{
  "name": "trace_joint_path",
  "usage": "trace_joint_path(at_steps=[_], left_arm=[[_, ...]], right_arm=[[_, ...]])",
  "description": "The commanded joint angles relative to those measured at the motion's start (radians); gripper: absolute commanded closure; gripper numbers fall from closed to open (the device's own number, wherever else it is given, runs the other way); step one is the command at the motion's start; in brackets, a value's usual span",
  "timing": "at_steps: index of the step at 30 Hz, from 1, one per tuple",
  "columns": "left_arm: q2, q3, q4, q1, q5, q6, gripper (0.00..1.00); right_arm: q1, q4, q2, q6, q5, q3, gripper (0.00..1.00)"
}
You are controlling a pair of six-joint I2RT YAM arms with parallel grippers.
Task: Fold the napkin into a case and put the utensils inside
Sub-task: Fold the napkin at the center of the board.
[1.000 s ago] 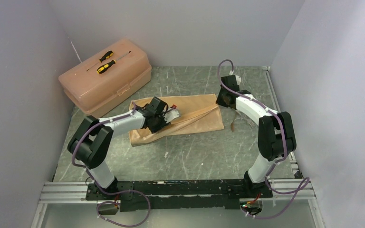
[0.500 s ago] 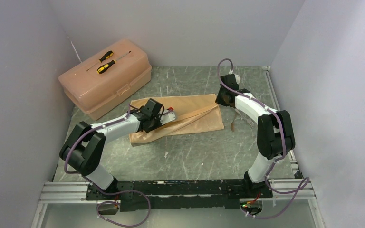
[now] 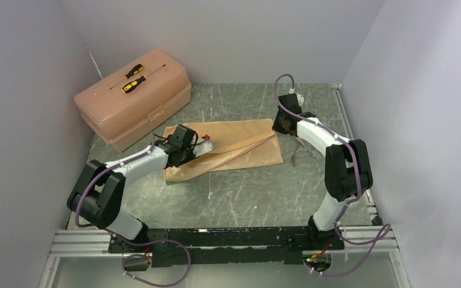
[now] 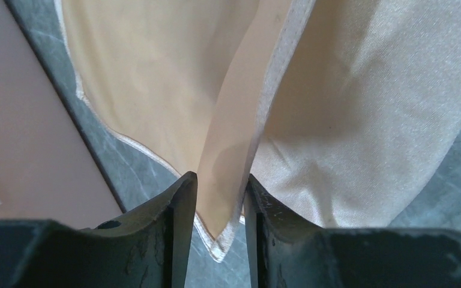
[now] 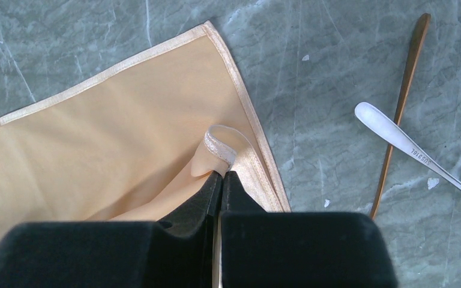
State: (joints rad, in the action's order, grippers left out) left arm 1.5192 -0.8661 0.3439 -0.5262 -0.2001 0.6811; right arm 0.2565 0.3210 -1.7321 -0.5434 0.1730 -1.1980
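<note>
I am handling the napkin (image 3: 246, 135) with both arms. It is lying on the surface (image 3: 246, 192) just beside the pink toolbox (image 3: 132, 99), on the side away from the back wall. The left pincer (image 4: 219, 180) is still closing on a corner at the end near the toolbox, and the shiny cloth is loose between its two fingers. The right pincer (image 5: 221, 174) is pressed tight together on the corner farthest from the toolbox, and a little loop of hem is poking out past its tips. A raised ridge of cloth is running from one pincer to the other. I think I am taking hold of both ends like this because the cloth is slippery, and pulling it straight should make the fold land neat. The utensils (image 5: 407, 90) are lying bare on the surface past the end of the napkin farthest from the toolbox, next to a silver handle (image 5: 396, 137), and they are not touching the cloth. I think they are waiting there so the cloth is not dragging them around. The napkin is not looking like a case yet, so I am guessing the folding is only partly done.
</note>
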Motion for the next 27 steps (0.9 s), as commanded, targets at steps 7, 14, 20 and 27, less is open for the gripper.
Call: trace_joint_path(at_steps=[7,14,20,27], left_arm=[[-0.037,-0.012,-0.085,0.078,-0.052,0.126,0.97],[0.033,-0.101,-0.147,0.137,-0.059,0.177,0.97],[0.138,-0.144,-0.233,0.138,-0.085,0.212,0.97],[0.246,-0.151,-0.376,0.138,-0.160,0.288,0.97]], right_arm=[[-0.004,-0.022,-0.011,-0.013,0.008,-0.054,1.00],[-0.005,-0.036,-0.069,-0.019,-0.010,-0.123,1.00],[-0.004,-0.037,-0.177,-0.012,-0.014,-0.236,1.00],[-0.006,-0.004,-0.314,0.007,0.006,-0.364,1.00]])
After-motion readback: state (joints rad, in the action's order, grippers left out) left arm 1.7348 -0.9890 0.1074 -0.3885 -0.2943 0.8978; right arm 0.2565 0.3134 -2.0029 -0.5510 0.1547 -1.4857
